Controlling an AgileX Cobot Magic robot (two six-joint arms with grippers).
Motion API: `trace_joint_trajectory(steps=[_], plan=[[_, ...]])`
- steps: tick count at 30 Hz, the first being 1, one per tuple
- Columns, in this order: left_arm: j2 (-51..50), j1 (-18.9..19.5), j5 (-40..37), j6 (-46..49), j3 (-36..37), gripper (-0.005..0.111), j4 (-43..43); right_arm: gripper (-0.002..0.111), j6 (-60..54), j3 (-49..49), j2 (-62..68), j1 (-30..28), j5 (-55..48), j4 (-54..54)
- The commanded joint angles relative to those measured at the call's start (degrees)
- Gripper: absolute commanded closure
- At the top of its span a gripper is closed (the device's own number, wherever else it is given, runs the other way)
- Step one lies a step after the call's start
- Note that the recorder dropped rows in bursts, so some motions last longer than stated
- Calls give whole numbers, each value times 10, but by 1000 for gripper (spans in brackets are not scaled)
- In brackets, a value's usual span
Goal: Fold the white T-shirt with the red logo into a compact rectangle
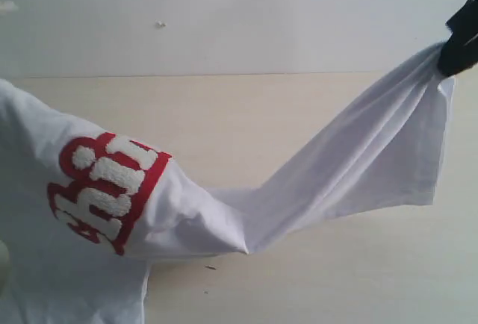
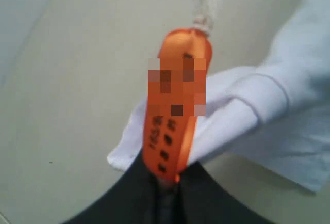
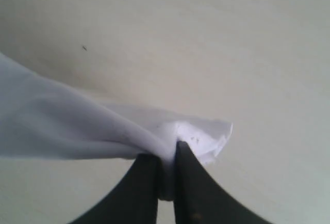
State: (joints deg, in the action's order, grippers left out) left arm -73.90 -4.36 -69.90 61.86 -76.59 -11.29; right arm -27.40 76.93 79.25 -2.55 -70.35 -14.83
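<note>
The white T-shirt (image 1: 351, 160) hangs stretched above the table, sagging in the middle and rising toward both upper corners of the exterior view. Its red logo (image 1: 104, 186) with fuzzy white letters faces the camera at the left. My right gripper (image 1: 457, 49) at the top right edge is shut on a bunched corner of the white T-shirt (image 3: 196, 133). My left gripper (image 2: 167, 180) is out of the exterior view; it is shut on the T-shirt's collar (image 2: 227, 115) and the orange neck tag (image 2: 175, 105), which stands up between the fingers.
The pale wooden table (image 1: 246, 115) lies under the cloth, with a white wall (image 1: 224, 10) behind it. A small dark speck (image 1: 210, 268) marks the table near the front.
</note>
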Motion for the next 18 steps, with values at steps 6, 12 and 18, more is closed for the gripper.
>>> trace_joint_trajectory(steps=[6,12,18], plan=[[-209,40,96,-6,0,107,87,108,9,18,223,-34,5,135],[-298,85,279,14,0,107,87,108,-60,103,325,-52,57,101],[-311,95,409,13,0,107,86,108,-65,133,334,-51,196,79]])
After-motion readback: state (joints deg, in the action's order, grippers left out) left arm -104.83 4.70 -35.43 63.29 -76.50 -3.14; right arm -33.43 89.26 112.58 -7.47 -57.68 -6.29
